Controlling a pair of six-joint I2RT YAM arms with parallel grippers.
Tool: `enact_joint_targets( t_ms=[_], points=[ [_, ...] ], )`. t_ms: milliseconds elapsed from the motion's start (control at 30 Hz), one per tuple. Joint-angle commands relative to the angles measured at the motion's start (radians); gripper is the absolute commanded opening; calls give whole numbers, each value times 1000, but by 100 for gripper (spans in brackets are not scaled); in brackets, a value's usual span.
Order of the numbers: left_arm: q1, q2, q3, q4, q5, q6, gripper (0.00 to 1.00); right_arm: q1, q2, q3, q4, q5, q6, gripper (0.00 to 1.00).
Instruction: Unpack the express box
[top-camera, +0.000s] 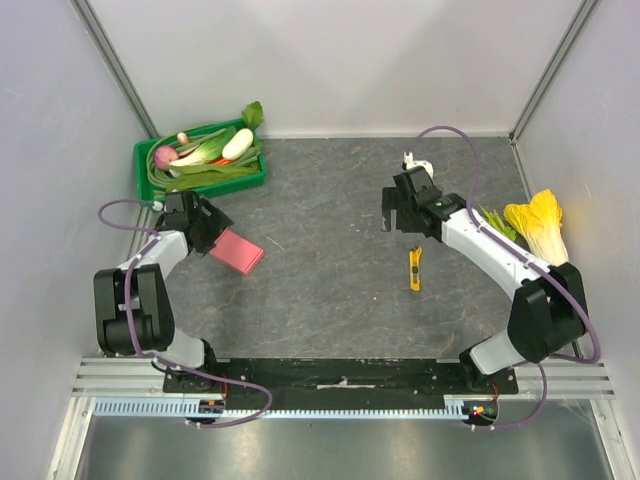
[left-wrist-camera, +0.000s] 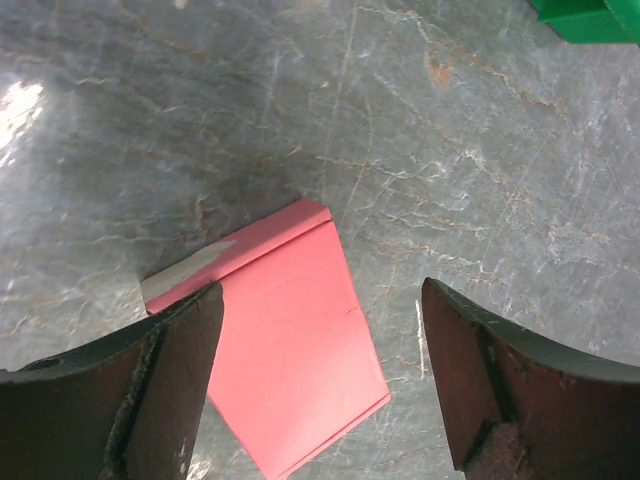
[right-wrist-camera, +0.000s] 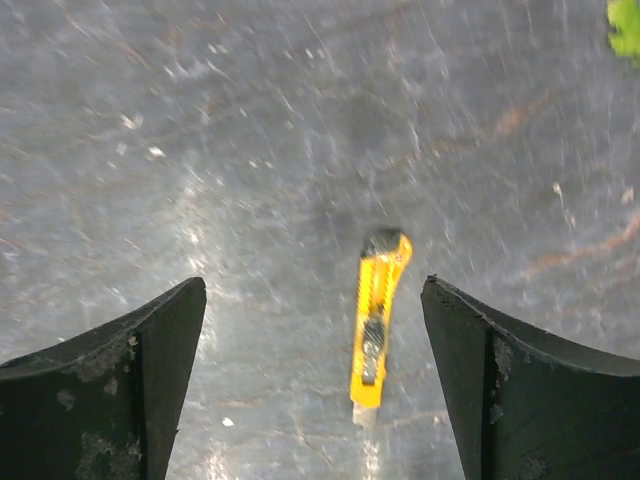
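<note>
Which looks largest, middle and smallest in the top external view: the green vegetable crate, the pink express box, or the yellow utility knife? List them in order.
1. green vegetable crate, clearly largest
2. pink express box
3. yellow utility knife, a thin sliver, smallest

A finger is covering a corner of the box; picture edges are cropping the crate and a leaf

Built from white links and bulky black joints; trailed by looping purple cables; tipped with scuffed, wedge-shaped black fingers; bolted to a black base plate.
</note>
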Motion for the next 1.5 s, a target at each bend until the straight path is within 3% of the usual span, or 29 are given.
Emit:
enact_joint_targets(
  t_ms=[0, 100, 333, 567, 767, 867, 1167, 1367, 1467],
  points=[
    [2, 79, 42, 8, 103, 32, 84, 1, 76, 100, 83, -63, -62, 94],
    [-1, 90, 39, 9, 134, 20, 82, 11, 116, 140, 120, -109, -57, 93],
    [-5, 130, 102, 97, 365, 93, 80, 48, 174, 170, 198, -174, -59, 92],
    [-2, -54, 131, -55, 47, 103, 81, 71, 207, 182, 242, -239, -80, 92],
    [0, -106, 35, -127, -50, -9, 81, 126, 294, 243, 299, -310, -134, 91],
    [-3, -93, -49, 8, 96, -17, 81, 149, 360, 284, 313, -356, -139, 89],
    [-49, 73, -33, 66, 307, 24, 81, 168, 406, 320, 319, -353, -145, 89],
    [-151, 193, 65, 86, 420, 83, 63, 169, 412, 309, 312, -292, -122, 86],
    [-208, 259, 128, 98, 469, 99, 61, 166, 417, 311, 305, -267, -119, 85]
  ],
)
